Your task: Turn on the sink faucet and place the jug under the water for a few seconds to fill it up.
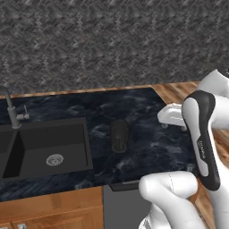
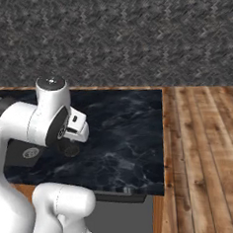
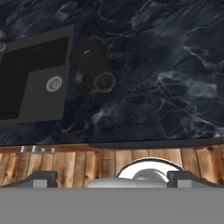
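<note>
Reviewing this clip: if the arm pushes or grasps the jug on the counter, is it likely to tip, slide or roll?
The jug lies on its side on the dark marble counter, so a push could roll it. The polished-looking surface suggests it may slide. It looks rigid, so it likely won't deform when grasped.

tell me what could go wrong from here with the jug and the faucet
1. The jug lies on its side on the dark marble counter close to the sink edge; a sloppy approach could knock it into the basin.
2. The gripper sits high and off to the jug's side, so a misaligned descent may clip the rim.
3. The faucet lever is small, and no water runs yet.
</note>
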